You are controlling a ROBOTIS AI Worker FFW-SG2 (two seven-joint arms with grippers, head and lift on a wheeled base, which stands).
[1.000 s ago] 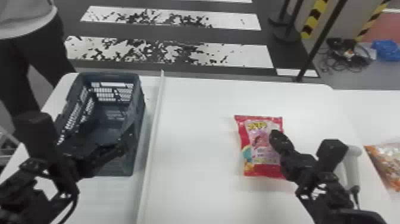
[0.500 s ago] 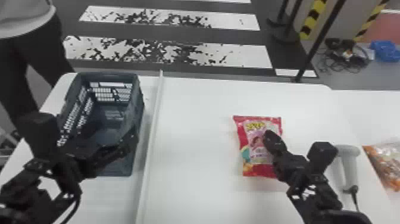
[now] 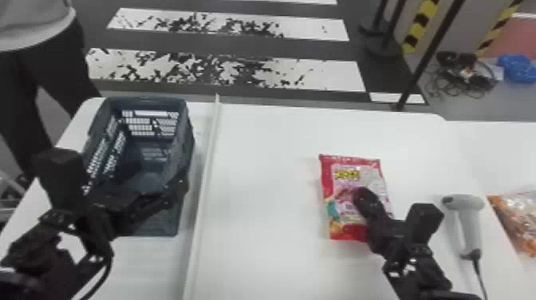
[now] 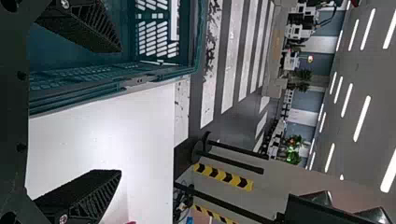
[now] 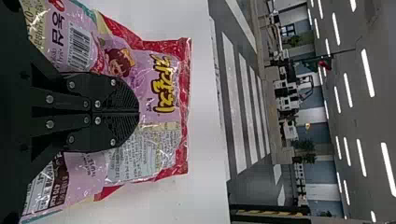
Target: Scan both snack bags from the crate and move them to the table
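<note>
A red and pink snack bag [image 3: 351, 175] lies on the white table, with my right gripper [image 3: 363, 195] over its right half. In the right wrist view the right gripper [image 5: 138, 112] is shut, its two fingers pressed together against the printed side of the snack bag [image 5: 161, 79]. A second snack bag [image 3: 518, 219], orange and clear, is at the far right edge. Over the near part of the dark crate [image 3: 185, 135] is my left gripper [image 3: 159, 193]. The left wrist view shows the left gripper [image 4: 119, 112] open and holding nothing, beside the crate wall [image 4: 107, 86].
A grey handheld scanner [image 3: 469, 223] with a cable rests to the right of my right gripper. A raised white strip [image 3: 205, 171] runs along the table between the crate and the red bag. Behind the table stand barrier posts.
My right gripper has moved down, over the red bag. The left arm stays in about the same place at the crate.
</note>
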